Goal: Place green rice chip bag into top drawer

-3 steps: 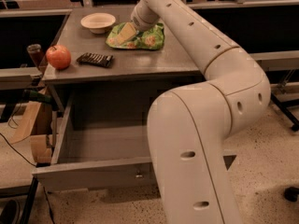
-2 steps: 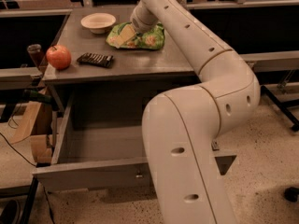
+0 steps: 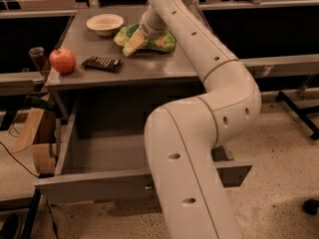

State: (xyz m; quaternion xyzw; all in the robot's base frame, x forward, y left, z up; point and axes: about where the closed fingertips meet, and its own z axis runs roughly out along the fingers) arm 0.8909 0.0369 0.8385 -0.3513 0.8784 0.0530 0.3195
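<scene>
The green rice chip bag (image 3: 160, 41) lies on the grey table top (image 3: 149, 66), right of a bowl. My gripper (image 3: 133, 45) reaches down from the long white arm (image 3: 199, 133) and sits over the bag's middle, covering part of it. The top drawer (image 3: 104, 153) is pulled out below the table and has nothing in it. Its flat grey front panel (image 3: 92, 187) faces the near side, and my arm hides its right half.
A white bowl (image 3: 104, 24), a red apple (image 3: 63, 60) and a dark striped snack bar (image 3: 101, 63) lie on the table's left half. A dark cup (image 3: 36, 57) stands left of the apple. Cardboard (image 3: 31, 131) leans beside the drawer's left side. A black stand leg (image 3: 299, 111) is on the floor at the right.
My gripper has come down over the bag's middle. The arm's elbow has shifted slightly left. The bag has stayed in place.
</scene>
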